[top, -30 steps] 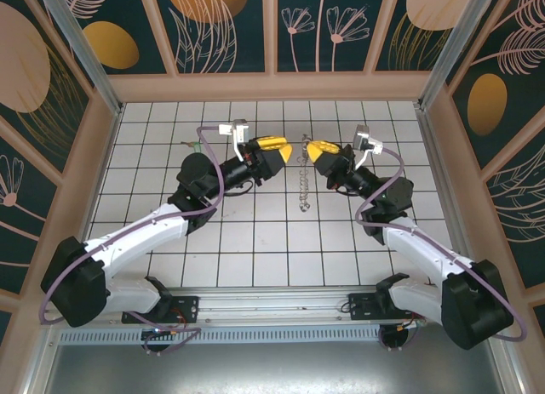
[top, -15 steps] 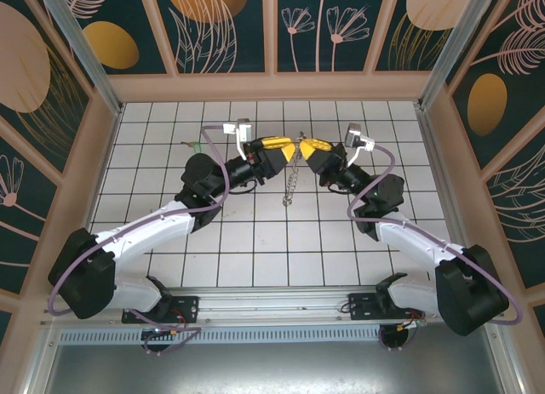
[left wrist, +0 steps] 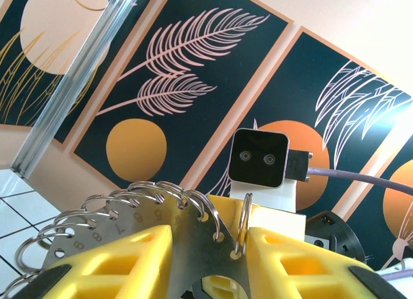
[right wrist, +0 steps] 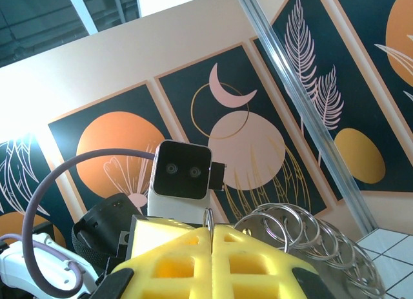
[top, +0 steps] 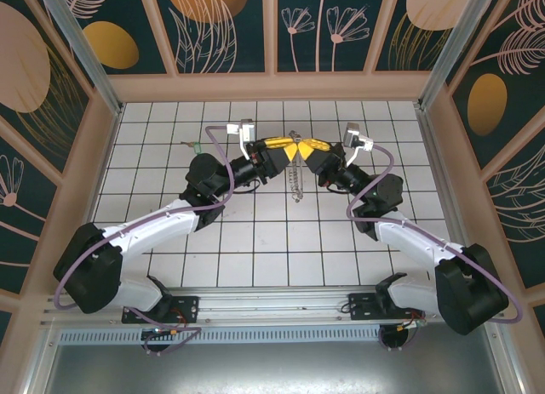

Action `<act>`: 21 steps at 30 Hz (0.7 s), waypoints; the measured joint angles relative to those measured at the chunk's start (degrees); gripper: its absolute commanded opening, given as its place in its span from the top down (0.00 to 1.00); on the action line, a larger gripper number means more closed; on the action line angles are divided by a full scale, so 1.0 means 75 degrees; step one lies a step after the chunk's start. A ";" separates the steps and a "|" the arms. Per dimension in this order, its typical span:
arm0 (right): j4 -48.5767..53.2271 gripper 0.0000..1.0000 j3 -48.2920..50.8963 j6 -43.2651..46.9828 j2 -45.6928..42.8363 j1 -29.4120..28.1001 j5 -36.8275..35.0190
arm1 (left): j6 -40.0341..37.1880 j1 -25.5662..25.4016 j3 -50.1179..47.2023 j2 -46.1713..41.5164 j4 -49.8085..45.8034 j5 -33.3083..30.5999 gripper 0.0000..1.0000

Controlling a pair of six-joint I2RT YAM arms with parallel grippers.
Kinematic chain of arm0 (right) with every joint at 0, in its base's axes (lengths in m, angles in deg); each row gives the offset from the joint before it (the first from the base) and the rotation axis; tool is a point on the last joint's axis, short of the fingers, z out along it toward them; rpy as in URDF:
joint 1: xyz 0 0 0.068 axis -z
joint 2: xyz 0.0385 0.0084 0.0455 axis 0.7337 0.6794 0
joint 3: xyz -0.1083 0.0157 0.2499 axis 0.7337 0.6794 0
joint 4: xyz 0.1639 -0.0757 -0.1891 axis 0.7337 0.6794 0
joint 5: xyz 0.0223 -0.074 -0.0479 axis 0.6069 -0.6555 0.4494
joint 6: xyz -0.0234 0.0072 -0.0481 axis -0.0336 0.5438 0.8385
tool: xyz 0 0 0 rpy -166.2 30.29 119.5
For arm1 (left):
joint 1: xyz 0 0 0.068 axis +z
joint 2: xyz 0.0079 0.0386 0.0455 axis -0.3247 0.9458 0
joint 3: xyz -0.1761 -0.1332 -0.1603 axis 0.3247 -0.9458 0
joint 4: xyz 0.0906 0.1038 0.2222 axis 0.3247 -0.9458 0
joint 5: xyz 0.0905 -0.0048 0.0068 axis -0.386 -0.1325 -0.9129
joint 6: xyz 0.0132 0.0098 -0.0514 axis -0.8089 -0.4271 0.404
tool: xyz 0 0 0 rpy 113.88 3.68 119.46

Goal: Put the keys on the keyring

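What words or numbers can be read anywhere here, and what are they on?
"9", "8", "7": stamped in a row beside the ring holes of the metal plate, left wrist view.
More stamped marks further along that row: too blurred to read.
Wall panels and the small white camera: no writing, pictures only.

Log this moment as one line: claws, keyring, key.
left claw: at keyring, grip unclear | right claw: shut on keyring, raised | keyring: dangling between claws | green key: on tiles, not held

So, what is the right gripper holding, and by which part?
The right gripper pinches one split ring by its rim, edge-on between shut fingertips.
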 measured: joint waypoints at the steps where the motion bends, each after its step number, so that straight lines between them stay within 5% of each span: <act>1: 0.0000 1.00 0.0000 0.0000 0.0000 0.0000 0.0000 | 0.0003 0.0000 0.0000 0.0006 0.0026 -0.0006 0.66; 10: -0.0023 1.00 0.0000 0.0000 0.0111 -0.0015 -0.0026 | 0.0099 0.0000 0.0003 0.0108 0.0289 -0.0026 0.74; 17: -0.0044 1.00 0.0000 -0.0003 0.0122 -0.0015 -0.0119 | 0.0192 0.0000 0.0082 0.0227 0.0548 0.0015 0.99; 21: -0.0055 1.00 0.0000 -0.0003 0.0122 -0.0006 -0.0262 | 0.0259 0.0015 0.0210 0.0379 0.0624 0.0082 1.00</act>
